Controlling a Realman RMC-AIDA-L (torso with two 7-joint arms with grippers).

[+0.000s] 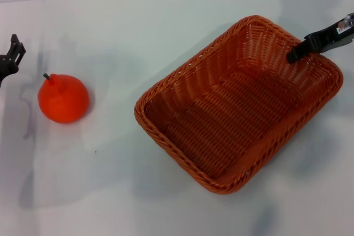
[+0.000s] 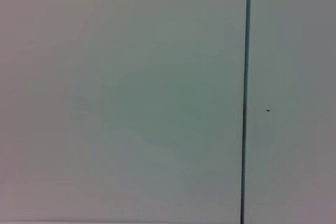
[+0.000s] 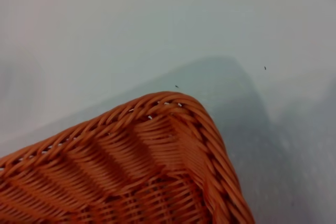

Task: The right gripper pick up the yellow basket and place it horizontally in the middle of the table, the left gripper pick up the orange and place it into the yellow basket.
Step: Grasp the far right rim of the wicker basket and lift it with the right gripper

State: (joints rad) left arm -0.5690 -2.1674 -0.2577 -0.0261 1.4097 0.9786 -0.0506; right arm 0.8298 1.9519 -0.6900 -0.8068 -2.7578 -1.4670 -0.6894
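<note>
I've got the right gripper point(image 1: 296, 53) over the far right rim of the basket point(image 1: 238, 106), which sits skewed right of the table's point(image 1: 110, 192) centre; I can't tell if it's grasping. The orange point(image 1: 63, 98) rests at left, near the left gripper point(image 1: 11, 53), parked at the edge.

One yellow basket point(image 1: 238, 106), one orange point(image 1: 63, 99), two end effectors, one table point(image 1: 138, 31).
</note>
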